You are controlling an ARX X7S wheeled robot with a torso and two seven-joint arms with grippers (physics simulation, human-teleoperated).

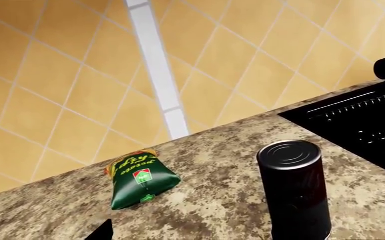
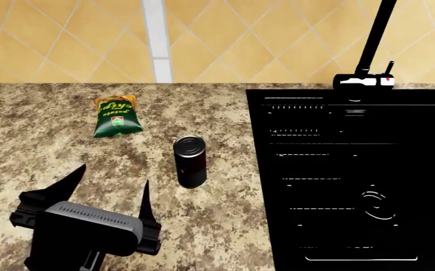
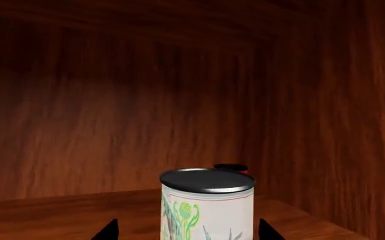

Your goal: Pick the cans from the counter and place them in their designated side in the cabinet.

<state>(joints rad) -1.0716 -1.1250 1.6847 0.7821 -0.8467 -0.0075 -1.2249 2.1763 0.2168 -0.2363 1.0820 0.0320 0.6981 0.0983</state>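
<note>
Hovering low over the granite surface (image 2: 37, 152), the left tool (image 2: 111, 187) has its two dark fingers spread apart and holds nothing. The dark can (image 2: 190, 161) stands upright on the surface just ahead of this tool and a little toward the sink side, not between the fingers and not touching them. Farther ahead of the tool, toward the tiled wall (image 2: 66, 39), the green-and-orange chip bag (image 2: 116, 117) lies flat, well apart from the can. The black sink (image 2: 353, 180) with its faucet (image 2: 372, 45) is on the far side of the can from the tool.

The left wrist view shows the same can close by, with rings on its lid, and the bag lying behind it near the edge of the surface.

The right tool (image 3: 187, 231) is inside the wooden cabinet (image 3: 112, 110). The white can (image 3: 207, 205) with green print and dark lid stands upright on the cabinet shelf (image 3: 46, 217), between the two finger tips, which show on both sides of it. I cannot tell whether the fingers press on the can or stand free of it.
</note>
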